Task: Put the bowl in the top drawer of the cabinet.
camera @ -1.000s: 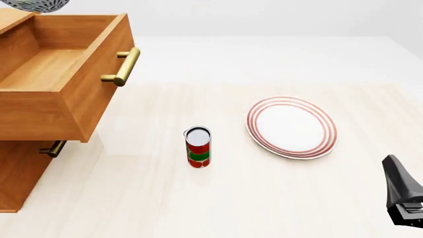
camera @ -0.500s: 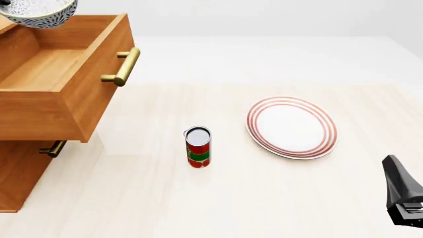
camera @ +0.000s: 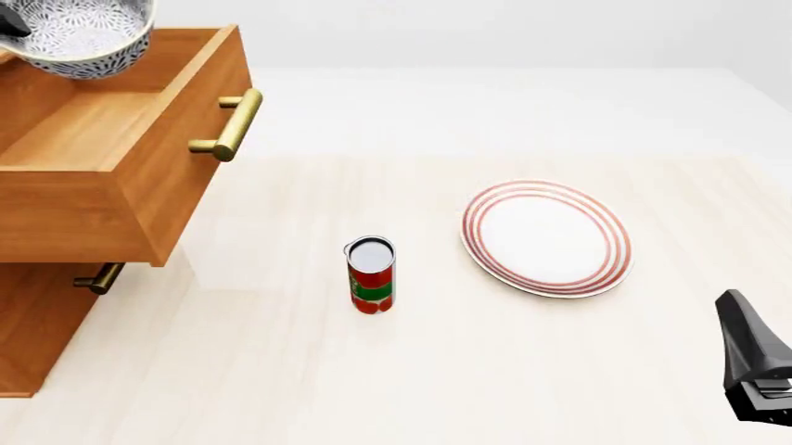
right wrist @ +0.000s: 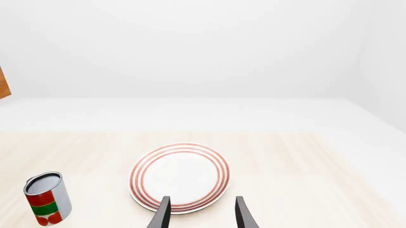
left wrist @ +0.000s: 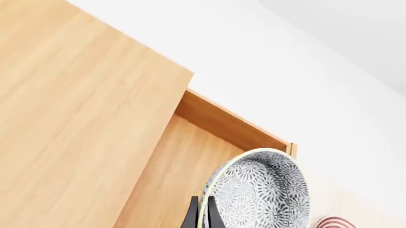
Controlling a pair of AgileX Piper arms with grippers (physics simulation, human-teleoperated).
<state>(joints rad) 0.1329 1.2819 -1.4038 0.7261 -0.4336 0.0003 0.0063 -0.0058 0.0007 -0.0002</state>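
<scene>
Front view: bowl (camera: 77,35) descending over the open top drawer (camera: 99,139).
Over the last second the bowl has dropped from the frame's upper edge to hang above the drawer's rear, so release looks near. Left gripper (left wrist: 199,216) pinches its rim; right gripper (right wrist: 199,213) idles spread near the plate (camera: 546,237). Can (camera: 370,274) and plate sit on the worktop (camera: 371,371), well apart from the cabinet (camera: 37,324); nothing obstructs.

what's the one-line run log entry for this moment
left gripper: shut on bowl | bowl: above open top drawer | right gripper: open, holding nothing, near plate
</scene>
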